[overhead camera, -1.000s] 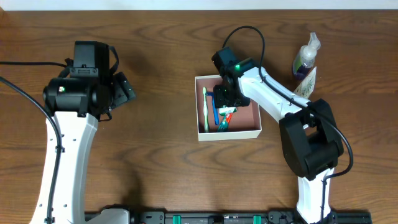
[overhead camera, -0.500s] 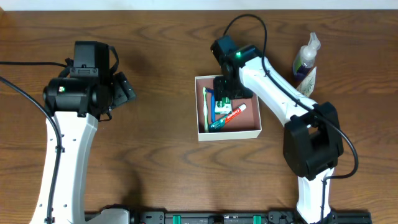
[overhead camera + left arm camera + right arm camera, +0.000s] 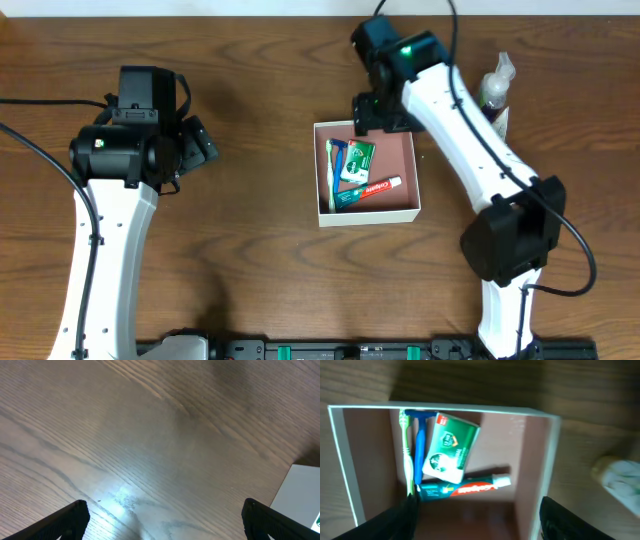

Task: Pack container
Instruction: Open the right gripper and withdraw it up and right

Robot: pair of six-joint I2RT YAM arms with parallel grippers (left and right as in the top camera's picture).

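The container is a square white-walled box with a pinkish-brown inside at the table's middle. In it lie a green toothbrush, a blue razor, a green soap box and a toothpaste tube. The right wrist view shows the container from above with the soap box, the tube, the toothbrush and the razor. My right gripper is open and empty above the box's far edge. My left gripper is open and empty far to the left, over bare wood.
A clear pump bottle with purple liquid stands right of the container, behind my right arm; a blurred part of the white tube beside it shows in the right wrist view. The container's white corner shows at the right of the left wrist view.
My right gripper has let go of the green soap box in the container, opened and risen back past the far wall. The toothpaste tube has shifted. The left arm has not moved.
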